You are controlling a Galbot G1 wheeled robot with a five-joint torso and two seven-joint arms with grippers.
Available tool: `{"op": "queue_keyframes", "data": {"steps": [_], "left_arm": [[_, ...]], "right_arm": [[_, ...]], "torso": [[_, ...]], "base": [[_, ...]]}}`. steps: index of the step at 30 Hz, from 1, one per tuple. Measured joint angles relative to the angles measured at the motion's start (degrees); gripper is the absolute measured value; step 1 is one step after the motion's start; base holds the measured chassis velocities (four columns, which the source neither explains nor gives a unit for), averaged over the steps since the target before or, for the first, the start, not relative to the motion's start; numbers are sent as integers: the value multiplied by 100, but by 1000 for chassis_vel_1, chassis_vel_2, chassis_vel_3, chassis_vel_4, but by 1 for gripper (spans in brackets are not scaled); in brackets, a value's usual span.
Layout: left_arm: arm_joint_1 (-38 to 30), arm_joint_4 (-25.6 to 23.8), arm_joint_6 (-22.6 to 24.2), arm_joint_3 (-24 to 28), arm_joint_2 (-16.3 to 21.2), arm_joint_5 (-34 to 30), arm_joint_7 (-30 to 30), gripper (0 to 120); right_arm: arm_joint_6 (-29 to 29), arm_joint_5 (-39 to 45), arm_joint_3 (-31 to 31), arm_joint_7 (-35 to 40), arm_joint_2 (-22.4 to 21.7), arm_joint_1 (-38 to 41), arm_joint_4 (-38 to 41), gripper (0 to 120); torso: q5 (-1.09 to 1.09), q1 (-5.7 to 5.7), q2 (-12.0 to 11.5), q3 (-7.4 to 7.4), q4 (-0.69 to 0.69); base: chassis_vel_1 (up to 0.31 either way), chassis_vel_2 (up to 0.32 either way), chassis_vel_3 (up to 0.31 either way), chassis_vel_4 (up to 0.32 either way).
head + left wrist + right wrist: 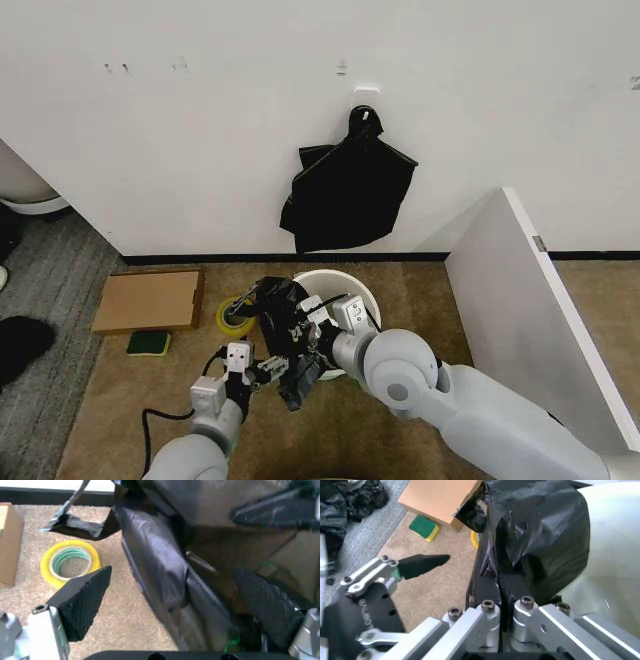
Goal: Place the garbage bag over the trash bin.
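The cream-white trash bin (352, 279) stands on the brown carpet by the wall. The glossy black garbage bag (280, 305) hangs crumpled from my right gripper at the bin's left side, above the floor. In the right wrist view the bag (540, 536) lies against the bin's wall (610, 555). My right gripper (506, 609) is shut on a fold of the film at the bin's left side (296, 332). My left gripper (172, 573) is open just in front of the bin (275, 372), with a hanging fold of the bag (160, 581) between its two black pads (82, 600).
A yellow tape roll (235, 318) lies on the carpet left of the bin, with a flat cardboard piece (150, 300) and a green sponge (148, 343) farther left. A black bundle (345, 195) hangs on the wall behind. A white partition (520, 300) stands to the right.
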Motion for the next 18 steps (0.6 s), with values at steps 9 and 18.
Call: {"op": "queue_keyframes", "data": {"steps": [9, 18], "left_arm": [[-451, 91, 466, 102, -108, -546, -428, 93], [-776, 294, 609, 145, -275, -1038, -671, 93]], "right_arm": [[0, 19, -3, 24, -23, -1, 33, 0], [0, 56, -12, 51, -8, -8, 54, 0]], "torso": [[0, 0, 0, 0, 0], [0, 0, 0, -1, 1]], "base": [[0, 0, 0, 0], [0, 0, 0, 0]]}}
